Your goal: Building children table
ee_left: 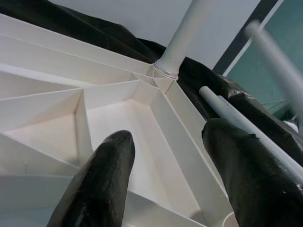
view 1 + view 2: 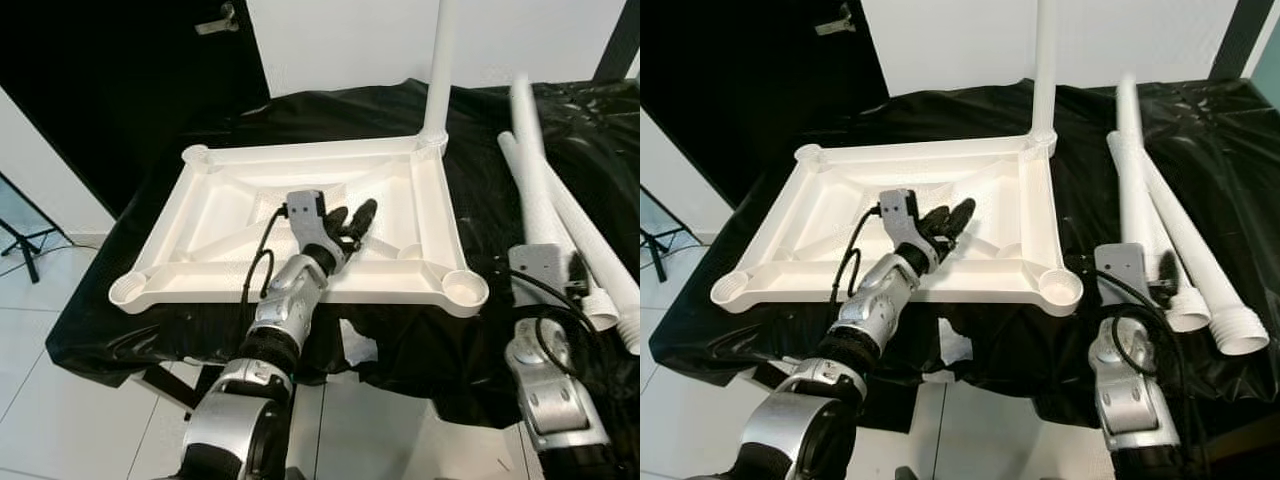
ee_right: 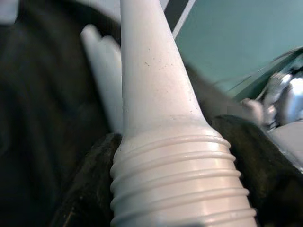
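Observation:
The white plastic tabletop (image 2: 300, 155) lies upside down on a black cloth, its ribs facing up. One white leg (image 2: 440, 60) stands upright in the far right corner socket. My left gripper (image 2: 350, 222) hovers open over the ribbed middle of the tabletop, with nothing between its fingers (image 1: 104, 179). Loose white legs (image 2: 1140, 180) lie on the cloth to the right of the tabletop. My right gripper (image 2: 1162, 268) is at the near end of one of them. Its two fingers press the threaded end of that leg (image 3: 161, 109) from both sides.
Round open sockets sit at the near right (image 2: 463, 288), near left (image 2: 128, 290) and far left (image 2: 195, 153) corners. The black cloth (image 2: 400, 340) hangs over the table's front edge. A dark door (image 2: 120, 80) stands at the left, with white floor tiles below.

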### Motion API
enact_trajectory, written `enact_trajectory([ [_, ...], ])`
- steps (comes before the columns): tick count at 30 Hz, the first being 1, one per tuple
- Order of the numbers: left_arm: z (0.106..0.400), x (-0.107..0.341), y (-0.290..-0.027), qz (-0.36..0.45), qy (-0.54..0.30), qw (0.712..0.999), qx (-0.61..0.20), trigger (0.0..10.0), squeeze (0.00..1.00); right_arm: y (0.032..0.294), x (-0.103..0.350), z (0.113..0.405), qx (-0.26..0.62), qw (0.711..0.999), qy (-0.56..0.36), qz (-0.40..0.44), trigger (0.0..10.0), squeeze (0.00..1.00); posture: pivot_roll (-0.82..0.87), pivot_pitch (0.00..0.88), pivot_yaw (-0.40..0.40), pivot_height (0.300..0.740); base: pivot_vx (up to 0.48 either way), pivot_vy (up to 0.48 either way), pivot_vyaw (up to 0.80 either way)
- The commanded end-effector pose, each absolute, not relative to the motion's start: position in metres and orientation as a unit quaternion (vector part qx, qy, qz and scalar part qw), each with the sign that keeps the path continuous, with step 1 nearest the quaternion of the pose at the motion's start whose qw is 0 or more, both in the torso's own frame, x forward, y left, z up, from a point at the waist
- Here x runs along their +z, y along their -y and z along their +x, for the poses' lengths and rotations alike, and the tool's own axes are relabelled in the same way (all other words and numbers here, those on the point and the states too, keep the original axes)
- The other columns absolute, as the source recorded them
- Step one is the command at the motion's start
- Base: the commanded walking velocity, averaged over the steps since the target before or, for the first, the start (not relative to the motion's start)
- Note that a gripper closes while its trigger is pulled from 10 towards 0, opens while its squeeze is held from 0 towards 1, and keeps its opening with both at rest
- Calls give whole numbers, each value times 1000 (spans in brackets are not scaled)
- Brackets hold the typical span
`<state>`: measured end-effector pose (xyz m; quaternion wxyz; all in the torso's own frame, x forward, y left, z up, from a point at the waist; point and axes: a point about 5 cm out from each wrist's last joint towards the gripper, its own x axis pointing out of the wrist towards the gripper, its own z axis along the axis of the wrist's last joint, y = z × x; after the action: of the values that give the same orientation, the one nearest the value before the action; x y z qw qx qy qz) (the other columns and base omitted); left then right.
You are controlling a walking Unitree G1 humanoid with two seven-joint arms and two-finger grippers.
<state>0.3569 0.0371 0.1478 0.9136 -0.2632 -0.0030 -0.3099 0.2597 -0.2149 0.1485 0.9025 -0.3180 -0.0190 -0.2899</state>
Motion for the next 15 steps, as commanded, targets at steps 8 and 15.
enact_trajectory([
  [8,346,151,-30,-281,31,857,-431,10000,0,206,174,254,-296,861,130,-392,0,0,-225,0,125,740,0,0,0],
  [15,339,164,-32,-324,45,808,-490,10000,0,174,195,249,-224,775,271,-525,0,0,-220,0,117,740,0,0,0],
])
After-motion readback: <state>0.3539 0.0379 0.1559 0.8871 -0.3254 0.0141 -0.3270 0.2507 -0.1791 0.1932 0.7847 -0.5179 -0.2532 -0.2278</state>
